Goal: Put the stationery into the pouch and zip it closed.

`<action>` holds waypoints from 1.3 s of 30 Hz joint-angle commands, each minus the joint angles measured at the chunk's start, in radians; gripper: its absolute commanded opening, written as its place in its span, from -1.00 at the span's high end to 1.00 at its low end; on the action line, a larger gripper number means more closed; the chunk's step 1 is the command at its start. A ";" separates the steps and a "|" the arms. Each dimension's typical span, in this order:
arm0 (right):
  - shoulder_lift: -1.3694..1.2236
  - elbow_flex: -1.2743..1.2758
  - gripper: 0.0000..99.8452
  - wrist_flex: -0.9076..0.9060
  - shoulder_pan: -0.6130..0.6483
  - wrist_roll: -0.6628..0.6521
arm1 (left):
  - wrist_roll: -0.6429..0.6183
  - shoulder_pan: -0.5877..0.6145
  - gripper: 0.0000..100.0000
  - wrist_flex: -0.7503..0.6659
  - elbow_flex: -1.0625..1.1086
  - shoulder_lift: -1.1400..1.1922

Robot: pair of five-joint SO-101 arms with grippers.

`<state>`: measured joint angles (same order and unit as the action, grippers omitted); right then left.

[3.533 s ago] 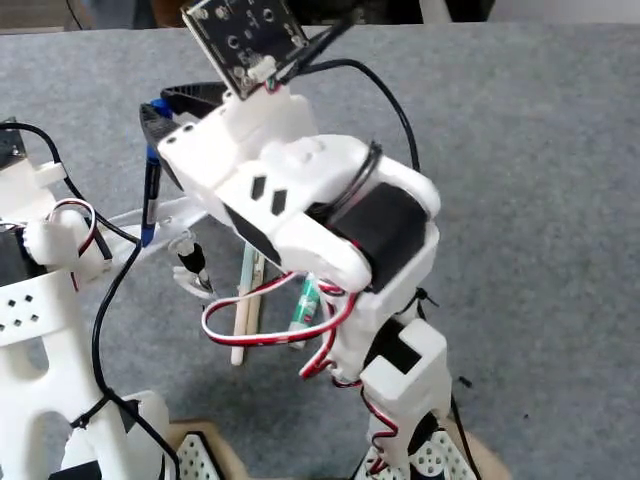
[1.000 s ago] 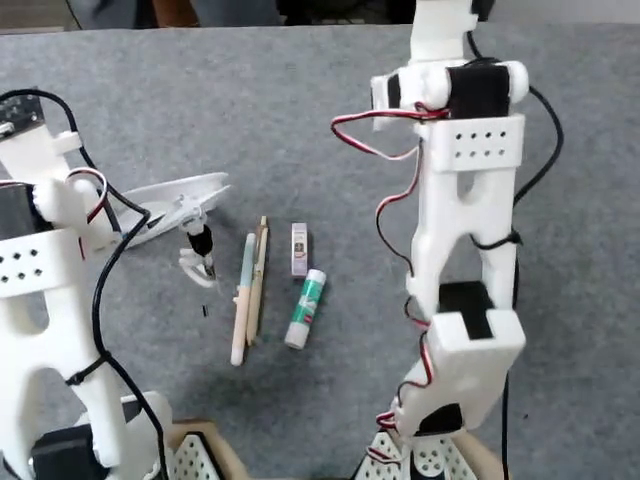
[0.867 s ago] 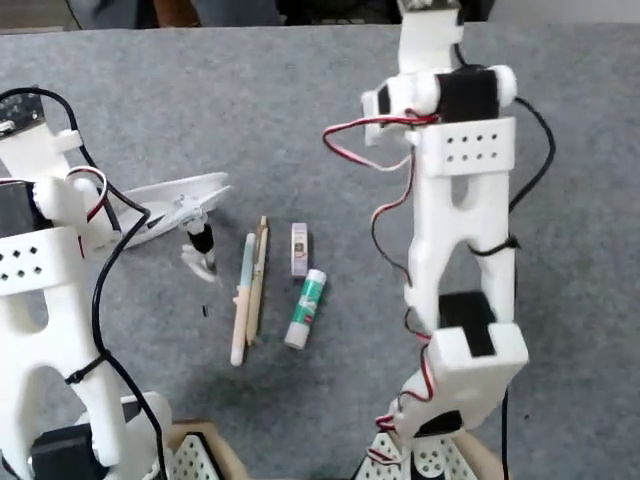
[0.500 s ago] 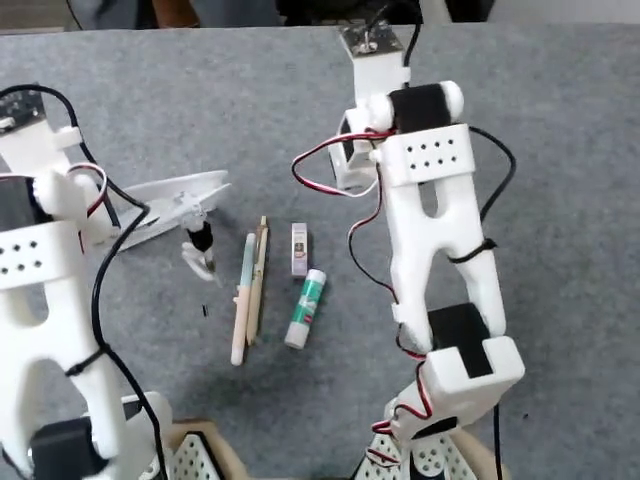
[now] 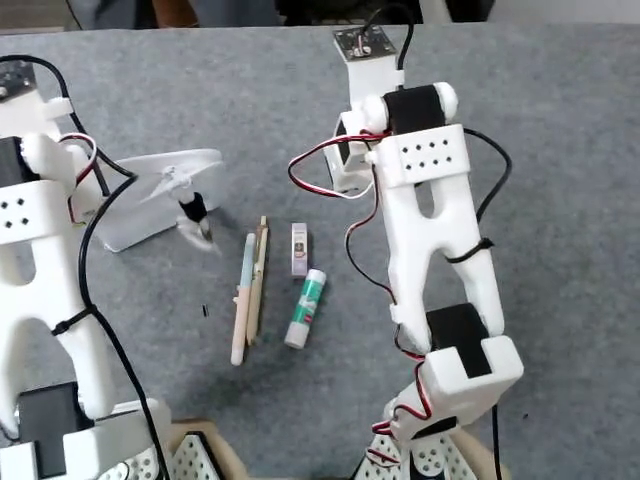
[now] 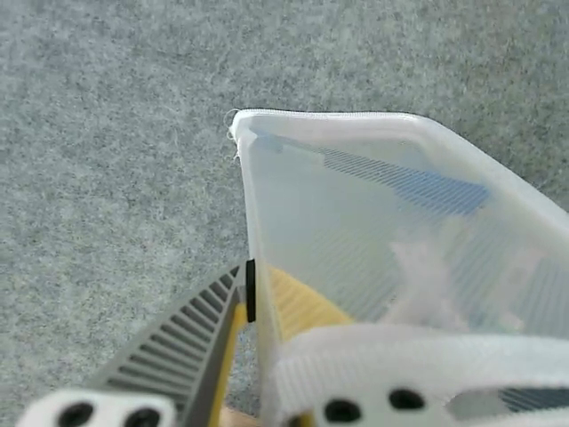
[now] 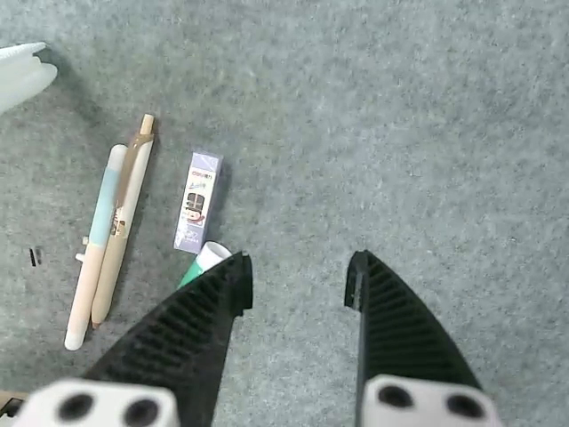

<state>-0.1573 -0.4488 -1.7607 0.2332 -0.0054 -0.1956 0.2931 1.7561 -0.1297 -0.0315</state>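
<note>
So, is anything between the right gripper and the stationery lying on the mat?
Nothing visible. The right gripper hangs open over bare mat, with the small box, glue stick and pens lying uncovered just beside it.

No readable text. Small box (image 7: 197, 201) has a printed label (too small to make out); glue stick (image 5: 306, 307) wrapper likewise.

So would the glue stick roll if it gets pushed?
Probably: the glue stick is a cylinder lying on its side, so a sideways push may roll it. The table looks fuzzy, which should damp that. It looks rigid enough to pinch.
</note>
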 commanded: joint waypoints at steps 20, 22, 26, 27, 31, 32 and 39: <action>0.047 0.246 0.62 0.029 0.167 0.005 | 0.095 -0.114 0.94 0.011 0.286 -0.161; 0.047 0.246 0.62 0.029 0.170 0.005 | 0.130 -0.114 0.94 0.009 0.326 -0.180; 0.048 0.251 0.62 0.029 0.181 0.005 | 0.149 -0.114 0.94 -0.002 0.389 -0.282; 0.048 0.251 0.62 0.028 0.184 0.005 | 0.149 -0.114 0.94 -0.006 0.403 -0.316; 0.048 0.257 0.62 0.015 0.221 -0.006 | 0.149 -0.102 0.94 -0.006 0.467 -0.434; 0.048 0.266 0.62 0.012 0.230 -0.029 | 0.149 -0.085 0.94 -0.006 0.481 -0.448; 0.042 0.328 0.62 0.091 0.324 -0.069 | 0.153 0.047 0.94 -0.008 0.507 -0.408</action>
<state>-0.1573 -0.1297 -1.7238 0.5278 -0.0637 -0.0499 0.2624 1.7331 0.2877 -0.4933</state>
